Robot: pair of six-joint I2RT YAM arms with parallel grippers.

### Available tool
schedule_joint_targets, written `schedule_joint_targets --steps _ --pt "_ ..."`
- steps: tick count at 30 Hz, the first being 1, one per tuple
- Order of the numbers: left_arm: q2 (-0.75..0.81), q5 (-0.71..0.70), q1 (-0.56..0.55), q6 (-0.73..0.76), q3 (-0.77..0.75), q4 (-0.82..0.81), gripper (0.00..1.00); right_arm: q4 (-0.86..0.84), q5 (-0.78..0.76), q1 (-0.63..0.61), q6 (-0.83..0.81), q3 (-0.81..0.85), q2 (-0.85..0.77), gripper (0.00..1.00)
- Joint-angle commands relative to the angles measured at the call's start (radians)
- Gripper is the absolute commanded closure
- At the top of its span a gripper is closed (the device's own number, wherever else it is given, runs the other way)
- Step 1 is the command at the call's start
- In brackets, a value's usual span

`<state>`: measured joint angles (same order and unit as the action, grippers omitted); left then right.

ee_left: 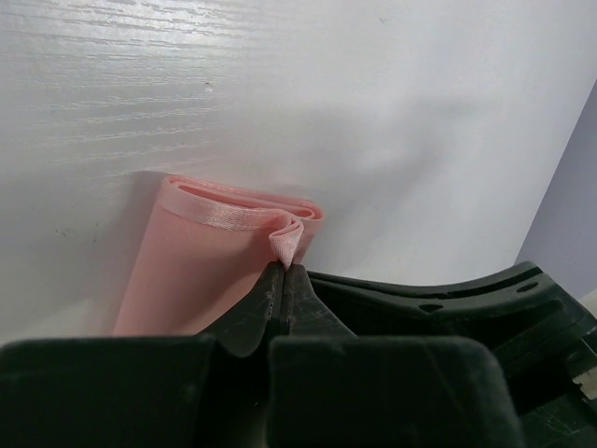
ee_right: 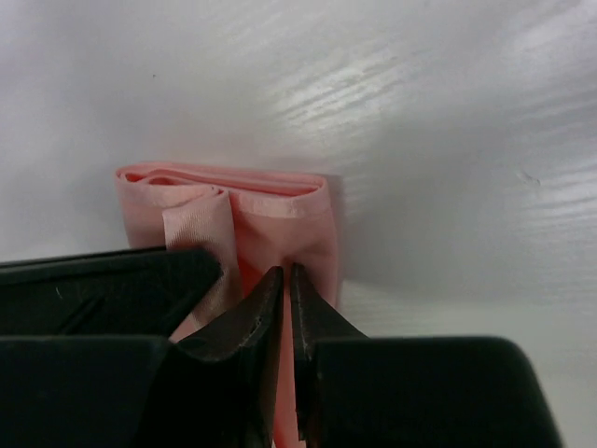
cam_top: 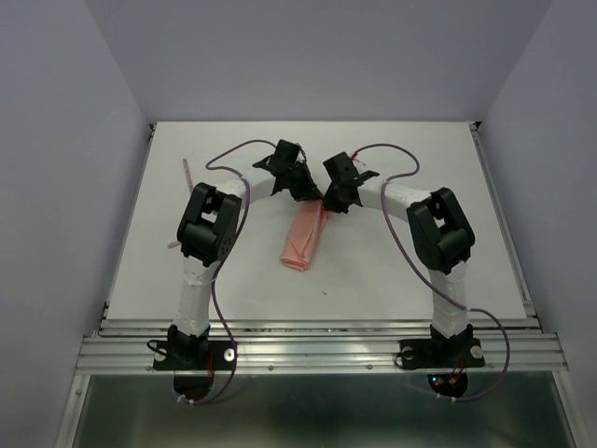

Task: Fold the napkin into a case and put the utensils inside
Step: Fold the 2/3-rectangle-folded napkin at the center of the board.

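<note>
My left end effector [ee_left: 283,269] clamps shut on the napkin [ee_left: 187,271]; my right end effector [ee_right: 284,273], barely parted, nips another layer, likely to align folds.

The salmon-pink napkin [cam_top: 303,238], folded into a narrow layered strip, lies slanted at the middle of the table [cam_top: 420,168].
</note>
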<state>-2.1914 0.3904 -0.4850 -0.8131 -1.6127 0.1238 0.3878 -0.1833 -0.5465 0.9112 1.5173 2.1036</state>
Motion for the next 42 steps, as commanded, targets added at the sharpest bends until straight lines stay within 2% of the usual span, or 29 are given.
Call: schedule_joint_targets --steps 1,8,12,13,14,16,17,21,29,33,38,40,41,42 --pt "0.004 0.021 -0.009 0.046 -0.038 -0.023 1.00 0.026 0.008 0.003 -0.017 -0.037 -0.108 0.86" --pt "0.007 0.025 -0.009 0.072 -0.023 -0.024 1.00 0.014 -0.050 0.003 -0.031 -0.095 -0.241 0.74" --pt "0.004 0.044 -0.015 0.091 -0.029 -0.023 1.00 -0.020 -0.065 0.013 -0.049 -0.158 -0.293 0.51" --pt "0.005 0.044 -0.017 0.094 -0.030 -0.021 0.96 -0.026 -0.047 0.026 -0.052 -0.170 -0.301 0.47" --pt "0.009 0.044 -0.021 0.101 -0.030 -0.018 0.86 -0.032 -0.036 0.045 -0.054 -0.184 -0.306 0.45" --pt "0.015 0.041 -0.026 0.111 -0.032 -0.012 0.78 -0.064 -0.007 0.063 -0.060 -0.232 -0.320 0.42" --pt "0.019 0.036 -0.029 0.120 -0.033 -0.009 0.70 -0.072 -0.002 0.077 -0.061 -0.249 -0.326 0.41" --pt "0.035 0.022 -0.036 0.144 -0.039 0.010 0.55 -0.112 0.004 0.077 -0.075 -0.298 -0.346 0.40" --pt "0.110 -0.010 -0.040 0.186 -0.036 0.048 0.42 -0.138 0.039 0.086 -0.083 -0.310 -0.320 0.40" --pt "0.148 -0.025 -0.040 0.195 -0.039 0.066 0.42 -0.155 0.059 0.086 -0.090 -0.312 -0.318 0.40" --pt "0.188 -0.031 -0.040 0.204 -0.044 0.086 0.48 -0.175 0.091 0.086 -0.117 -0.306 -0.317 0.40" --pt "0.202 -0.053 -0.040 0.218 -0.050 0.094 0.58 -0.178 0.097 0.086 -0.127 -0.299 -0.310 0.40" --pt "0.208 -0.077 -0.040 0.233 -0.050 0.105 0.72 -0.178 0.108 0.086 -0.132 -0.289 -0.300 0.40" --pt "0.209 -0.099 -0.040 0.241 -0.050 0.111 0.76 -0.179 0.116 0.086 -0.139 -0.283 -0.292 0.40"
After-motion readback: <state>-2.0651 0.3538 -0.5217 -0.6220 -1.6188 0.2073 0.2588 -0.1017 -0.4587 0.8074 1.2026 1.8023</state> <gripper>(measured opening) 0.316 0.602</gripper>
